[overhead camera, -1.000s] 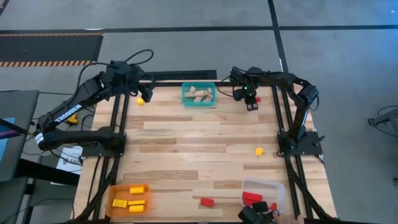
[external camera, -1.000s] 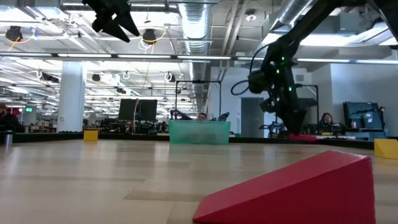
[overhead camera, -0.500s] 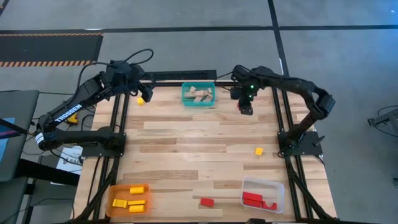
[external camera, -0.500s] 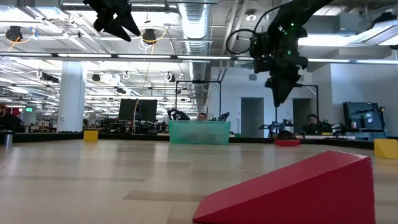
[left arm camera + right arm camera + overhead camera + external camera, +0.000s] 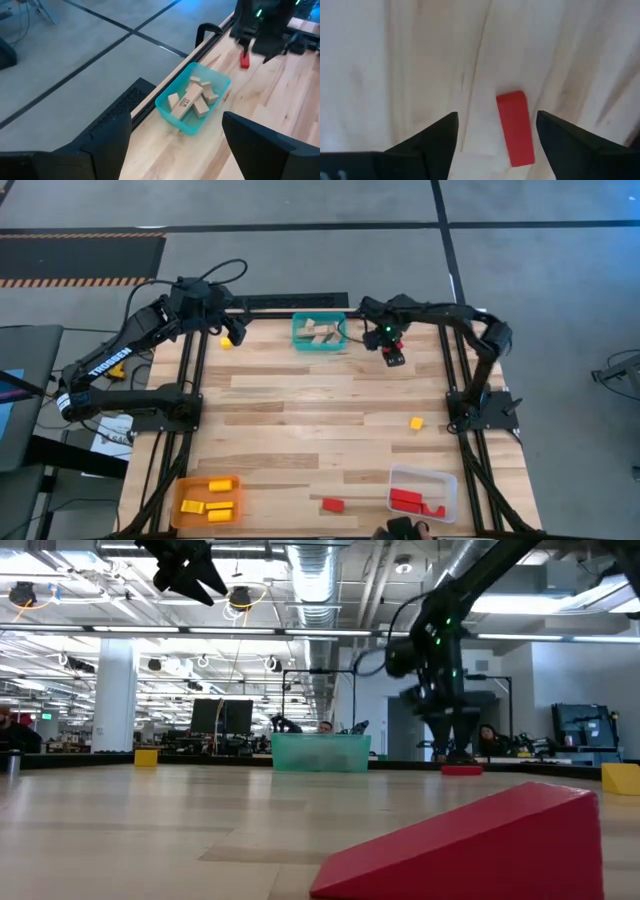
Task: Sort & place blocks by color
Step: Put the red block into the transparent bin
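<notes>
I am holding my right pincer [image 5: 394, 357] just beside the teal bin [image 5: 320, 346], on the side away from my left arm, at the table's [image 5: 300, 420] far edge. Its fingers [image 5: 427, 142] are standing wide apart, with nothing between them; the red bar [image 5: 515, 128] is lying flat on the wood below, nearer one finger than the other. In the low view that red bar [image 5: 461, 770] is resting on the table just under the pincer [image 5: 455, 745]. My left pincer [image 5: 228, 320] is waiting on the other side of the teal bin, raised off the table, its fingers [image 5: 100, 145] spread wide and holding nothing. The teal bin is holding tan blocks [image 5: 192, 97]. A yellow cube [image 5: 227, 341] is sitting near the left pincer. Well away from the teal bin, at the near edge, the orange bin [image 5: 208, 500] is holding yellow blocks [image 5: 220, 485] and the clear bin [image 5: 425, 492] red ones [image 5: 405, 499]; a red wedge [image 5: 332, 504] is lying between them and a second yellow cube [image 5: 416, 422] mid-table.
</notes>
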